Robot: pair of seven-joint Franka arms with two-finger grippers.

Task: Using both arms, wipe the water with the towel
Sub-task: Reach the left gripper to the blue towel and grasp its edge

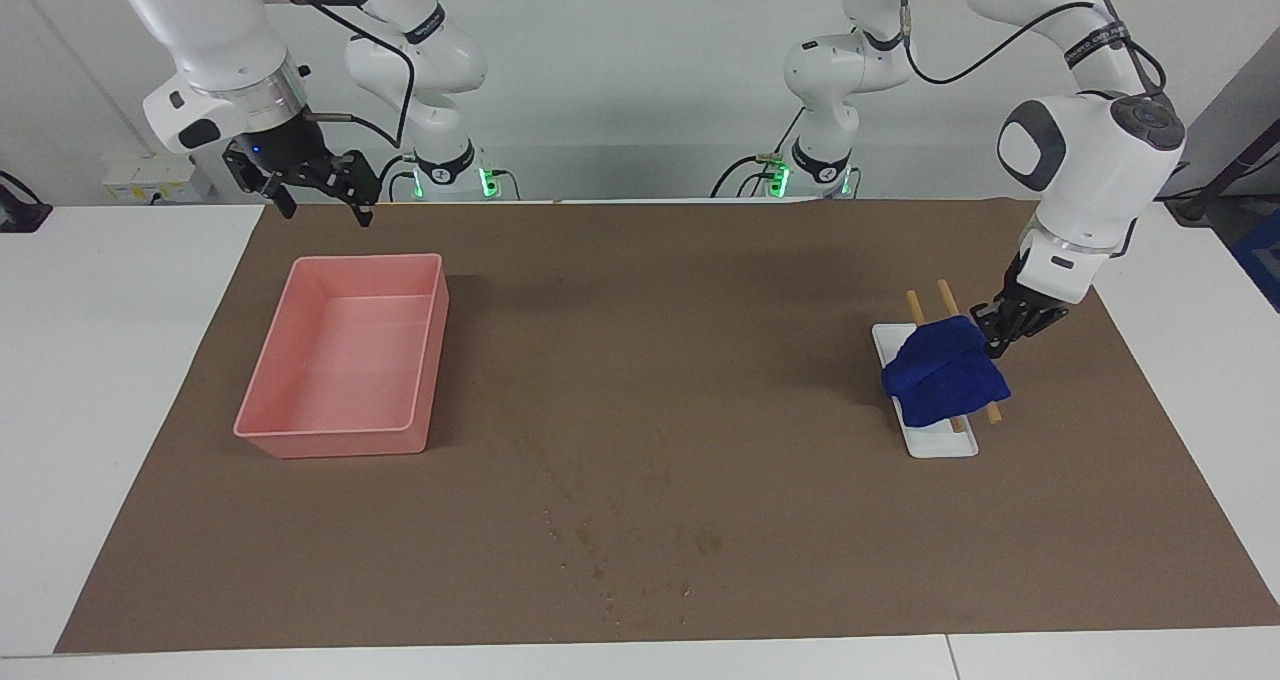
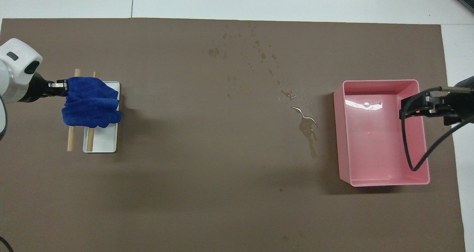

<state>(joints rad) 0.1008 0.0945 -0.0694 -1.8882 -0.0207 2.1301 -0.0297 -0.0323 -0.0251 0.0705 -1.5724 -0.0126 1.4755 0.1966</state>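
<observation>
A blue towel [image 1: 945, 378] [image 2: 90, 105] lies draped over two wooden sticks [image 1: 942, 297] [image 2: 70, 139] that cross a white tray [image 1: 945, 443] [image 2: 103, 142] toward the left arm's end of the table. My left gripper [image 1: 992, 338] [image 2: 63, 88] is shut at the towel's edge; I cannot tell whether any cloth is pinched. Spilled water [image 2: 306, 126] forms a puddle beside the pink bin, with droplets [image 2: 255, 48] [image 1: 600, 550] farther from the robots. My right gripper [image 1: 322, 208] [image 2: 403, 108] hangs open and holds nothing, high over the bin.
A pink plastic bin [image 1: 340, 440] [image 2: 385, 181] stands toward the right arm's end of the table. A brown mat [image 1: 700, 290] [image 2: 207, 192] covers most of the white table.
</observation>
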